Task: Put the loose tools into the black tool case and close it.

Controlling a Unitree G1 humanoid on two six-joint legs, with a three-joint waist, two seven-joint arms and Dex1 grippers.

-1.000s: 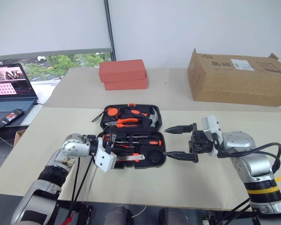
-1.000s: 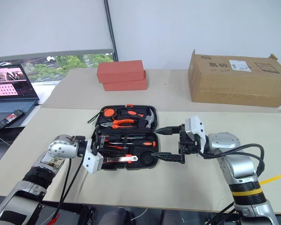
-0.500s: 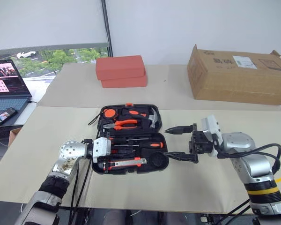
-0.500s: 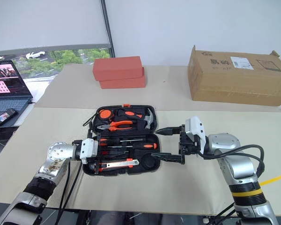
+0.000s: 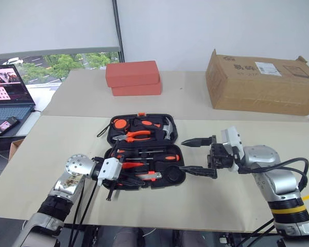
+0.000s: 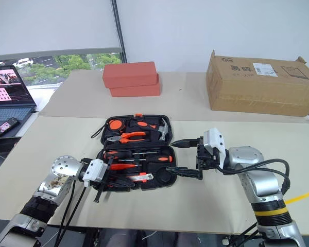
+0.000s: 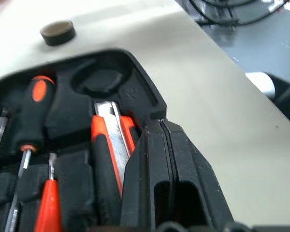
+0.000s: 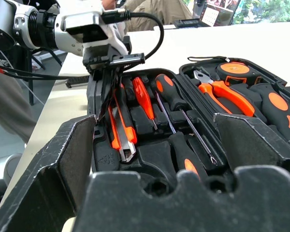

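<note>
Left eye view: case [image 5: 144, 152] open flat mid-tabletop [image 5: 237, 200], tools slotted, rigid light plastic, lid best lifted by far rim; left fingers [image 5: 112, 184] shut at near-left corner, empty; right fingers [image 5: 197, 156] spread wide beside right edge.
</note>
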